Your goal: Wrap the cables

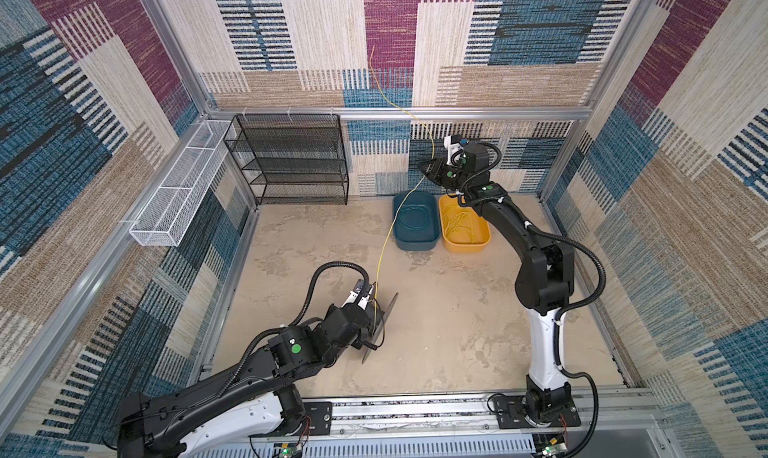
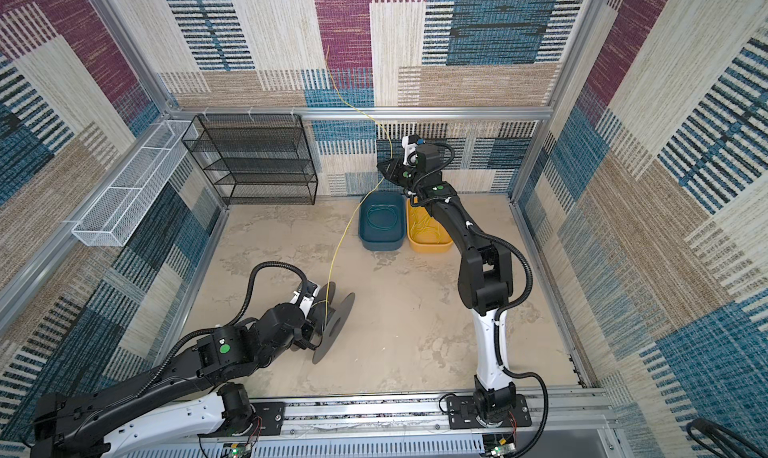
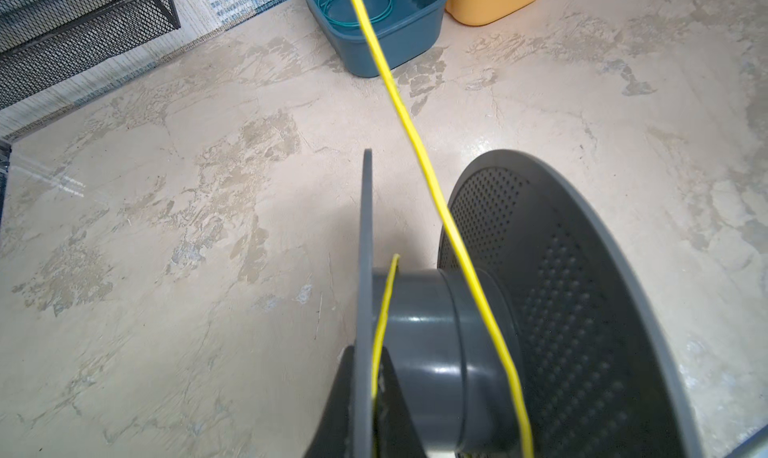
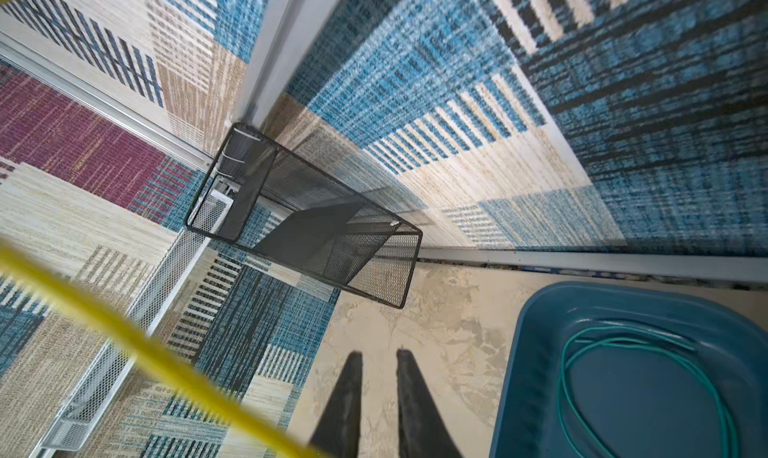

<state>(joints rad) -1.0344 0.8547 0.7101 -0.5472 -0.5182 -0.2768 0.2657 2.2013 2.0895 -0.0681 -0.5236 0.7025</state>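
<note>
A thin yellow cable (image 1: 384, 243) (image 2: 338, 243) runs from a grey spool (image 1: 388, 310) (image 2: 338, 323) held above the floor up past my right gripper (image 1: 426, 167) (image 2: 384, 167) and over the back rail. On the spool's hub (image 3: 419, 335) the cable (image 3: 419, 152) makes about one turn at most. My left gripper (image 3: 368, 352) is shut on one flange of the spool, a finger on each side. The right gripper (image 4: 378, 352) hangs above the bins, slightly open with nothing between its fingers. The cable (image 4: 124, 335) passes beside it, outside the jaws.
A blue bin (image 1: 415, 243) holding a coiled green cable stands at the back, next to a yellow bin (image 1: 465, 246) with more yellow cables. A black mesh rack (image 1: 291, 160) stands against the back wall. A white mesh basket (image 1: 178, 189) hangs on the left rail.
</note>
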